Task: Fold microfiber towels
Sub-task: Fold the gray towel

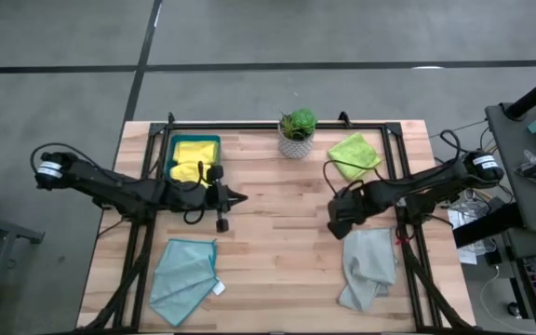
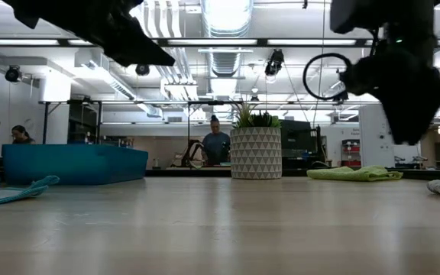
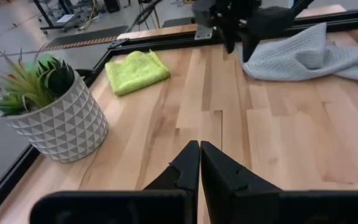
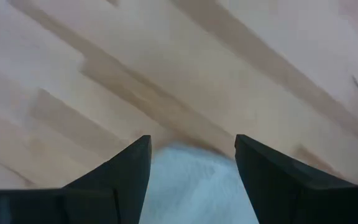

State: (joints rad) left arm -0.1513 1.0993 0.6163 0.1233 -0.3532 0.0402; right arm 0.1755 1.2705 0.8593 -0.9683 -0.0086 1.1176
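Progress: early to middle, my judgement. Yellow towels point(image 1: 192, 160) already in teal tray point(image 1: 214, 141), far left of tabletop point(image 1: 277, 233); two by count, though overlapping. Lime green towel point(image 1: 355, 154) looks folded, far right. Pale grey towel point(image 1: 368, 268) rumpled, near right: unfolded. Light teal towel point(image 1: 182, 277) loosely spread, near left: unfolded.

Count: five towels, one tray, one potted plant point(image 1: 297, 133).

My right claw point(image 1: 341, 223) released, half open, empty, poised over grey towel's edge. My left claw point(image 1: 238, 197) clenched, empty, beside tray.
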